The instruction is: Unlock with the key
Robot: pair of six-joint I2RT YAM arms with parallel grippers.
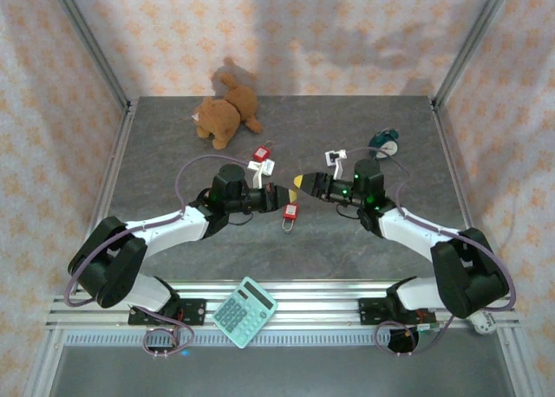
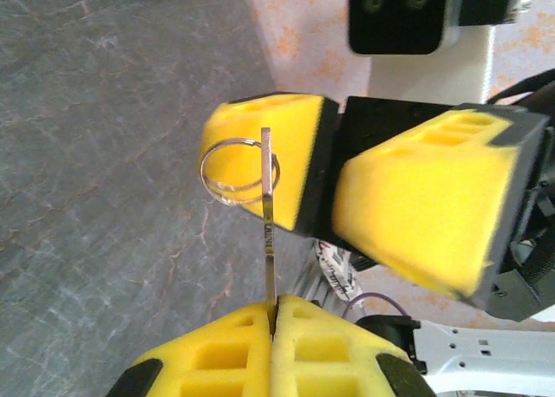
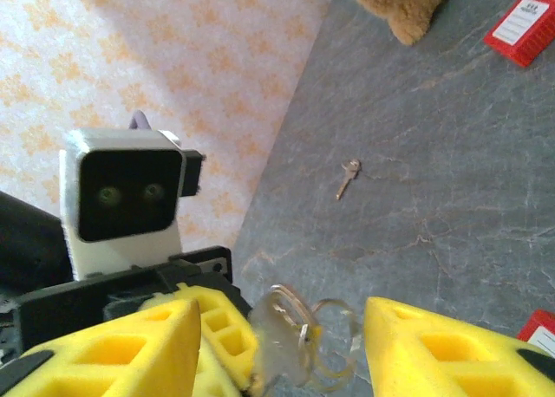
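The left gripper [image 2: 271, 317] is pinching the key [image 2: 270, 241] by its blade, yellow pads pressed tight together with the metal sandwiched in the seam. In the left wrist view the key is standing upright out of that grip, head at the top, and a key ring [image 2: 203, 167] is looping through the head.

The right gripper [image 3: 282, 312] is coming in from the opposite side with its jaws standing well apart, nothing clamped in them. In its own wrist view the key's head and ring are sitting in the gap between the two yellow fingers [image 3: 130, 349], closer to the right-hand one. From the left wrist, the head is lying just in front of one of those fingers; contact I cannot tell.

From above, the two grippers are meeting tip to tip over the middle of the grey table [image 1: 347, 241]. A red padlock [image 1: 290, 211] is lying on the table just below the meeting point. A tagged red padlock [image 1: 260, 159] is resting a little farther back. A small loose key [image 3: 349, 178] is lying flat on the table. A teddy bear [image 1: 225, 115] is sitting at the back, and a calculator [image 1: 244, 311] is resting on the near rail.
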